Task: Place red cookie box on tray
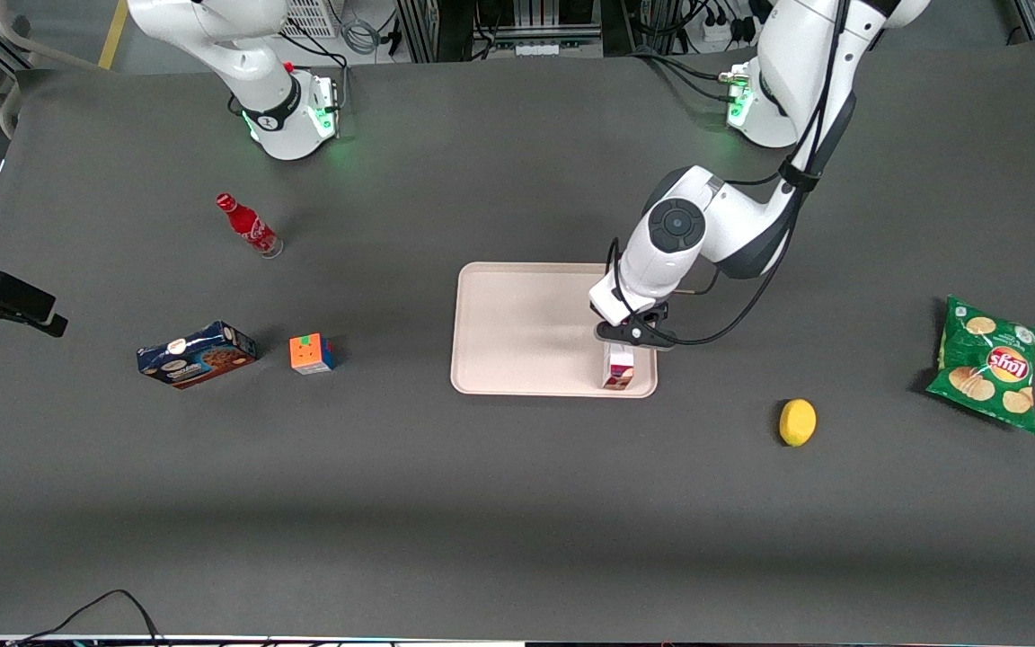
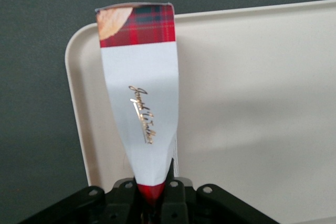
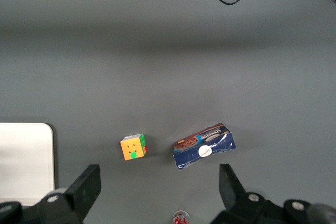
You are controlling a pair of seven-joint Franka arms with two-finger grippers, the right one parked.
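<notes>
front view: gripper (image 1: 623,346) pinching red cookie box (image 1: 618,368) around its middle, lengthwise along tray's end, plaid end at near corner toward working arm's end.

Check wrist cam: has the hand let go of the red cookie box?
No, the hand is clamped on the red cookie box, lengthwise over the tray.

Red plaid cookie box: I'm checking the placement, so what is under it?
The long red plaid cookie box is held lengthwise over the pale pink-beige tray, near a corner. The end effector grips it around its middle. The box hides its own base, so contact cannot be seen.
</notes>
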